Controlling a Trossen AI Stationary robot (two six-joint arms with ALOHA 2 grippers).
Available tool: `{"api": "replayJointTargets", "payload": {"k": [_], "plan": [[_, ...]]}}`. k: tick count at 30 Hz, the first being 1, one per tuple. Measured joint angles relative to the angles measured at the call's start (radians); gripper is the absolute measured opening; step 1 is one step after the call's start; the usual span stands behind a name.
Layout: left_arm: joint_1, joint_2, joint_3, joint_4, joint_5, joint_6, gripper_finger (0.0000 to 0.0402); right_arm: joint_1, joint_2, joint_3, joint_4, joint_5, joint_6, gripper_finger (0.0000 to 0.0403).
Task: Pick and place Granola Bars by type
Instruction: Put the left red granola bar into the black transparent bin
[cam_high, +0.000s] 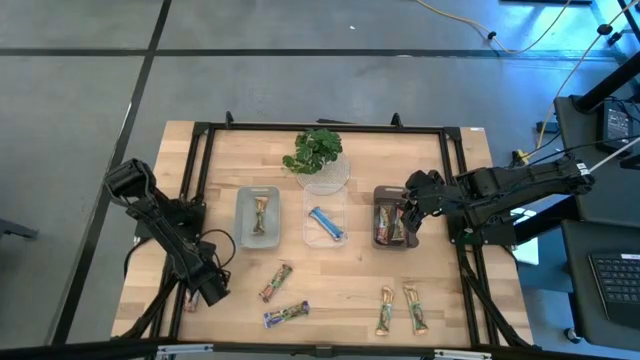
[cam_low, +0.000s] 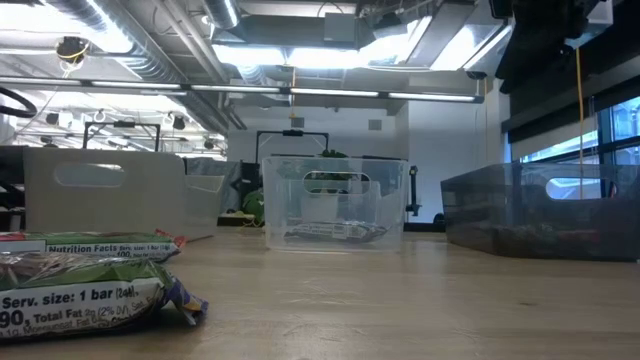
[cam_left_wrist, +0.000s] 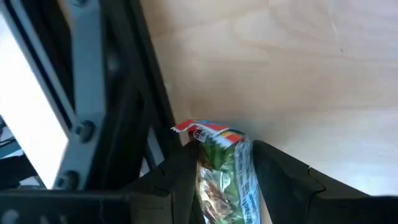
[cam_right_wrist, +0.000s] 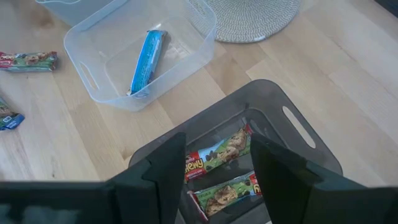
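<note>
Nearest you, along the table's (cam_high: 330, 285) front edge, four bars lie loose: a purple-ended one (cam_high: 286, 314) left of centre, another (cam_high: 276, 282) just beyond it, and a pair (cam_high: 386, 309) (cam_high: 414, 308) side by side to the right. At the near left corner your left gripper (cam_left_wrist: 224, 180) is down at the table's edge beside the black frame (cam_high: 196, 160), its fingers part open around a red-and-green bar (cam_left_wrist: 222, 171).

Farther back, three bins stand in a row across the middle. The grey bin (cam_high: 258, 216) on the left holds one bar (cam_high: 260, 216). The clear bin (cam_right_wrist: 140, 53) in the centre holds a blue bar (cam_right_wrist: 147, 61). The dark bin (cam_right_wrist: 233, 152) on the right holds two red-green bars (cam_right_wrist: 217, 152) (cam_right_wrist: 227, 194), and your right gripper (cam_right_wrist: 214, 165) hovers over it with its fingers spread apart and nothing between them.

Beyond the bins, a potted plant (cam_high: 318, 152) sits on a round mat (cam_right_wrist: 252, 17).
</note>
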Motion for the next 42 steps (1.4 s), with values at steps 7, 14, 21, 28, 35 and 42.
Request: {"api": "replayJointTargets", "payload": {"k": [7,14,21,28,35,42], "plan": [[0.009,0.003,0.000,0.054,-0.039,-0.003,0.0153,0.000,0.000,0.000,0.000,0.000,-0.003,0.0182],[0.011,0.004,0.002,0.070,-0.068,0.031,0.0146,0.000,0.000,0.000,0.000,0.001,-0.003,0.0182],[0.002,0.005,0.002,0.069,-0.072,0.090,0.0145,0.000,0.000,0.000,0.000,0.001,-0.004,0.0182],[-0.012,0.005,0.002,0.063,-0.072,0.040,0.0145,0.000,0.000,0.000,0.000,0.001,-0.005,0.0182],[-0.012,0.006,0.002,0.061,-0.072,0.049,0.0145,0.000,0.000,0.000,0.000,0.001,-0.029,0.0182],[-0.012,0.006,0.001,0.059,-0.071,0.048,0.0144,0.000,0.000,0.000,0.000,0.001,-0.030,0.0182]]}}
